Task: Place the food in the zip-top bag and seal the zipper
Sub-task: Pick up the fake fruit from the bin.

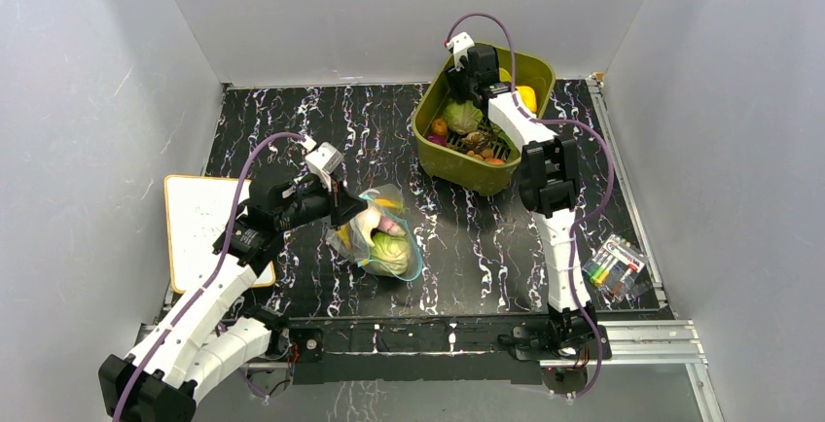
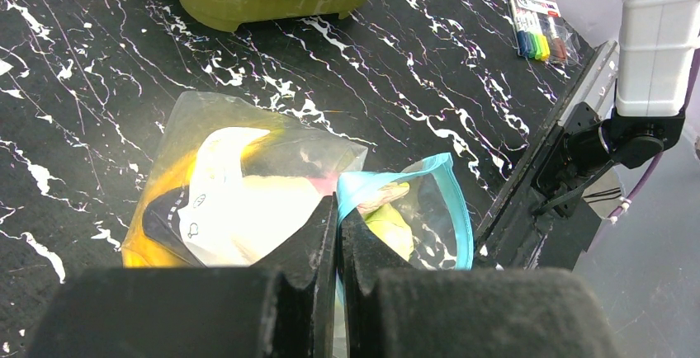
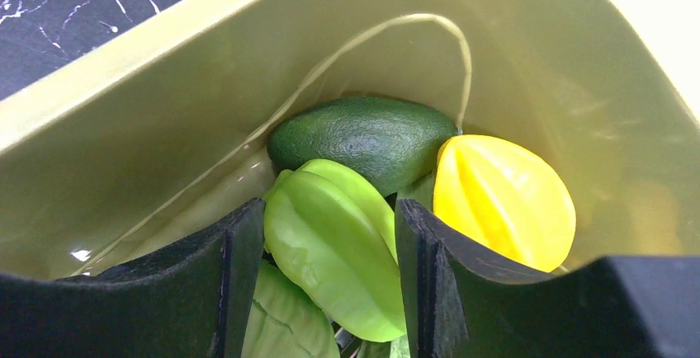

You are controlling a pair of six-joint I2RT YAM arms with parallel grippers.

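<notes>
The left claw [image 2: 338, 209] is pinching the rim of the near bag [image 2: 248, 168], fingers together, while the right claw [image 3: 328, 219] is clamping a green fruit [image 3: 334, 259] inside the far tub [image 3: 165, 102].

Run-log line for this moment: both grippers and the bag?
left gripper: shut on zip-top bag rim | right gripper: clamps green star fruit in tub | bag: holds some food, zipper open

clear zip-top bag [image 1: 381, 239] lying part-filled, blue zipper [image 2: 458, 209] unsealed; green starfruit [image 3: 334, 251] in tub [image 3: 165, 86]
</notes>
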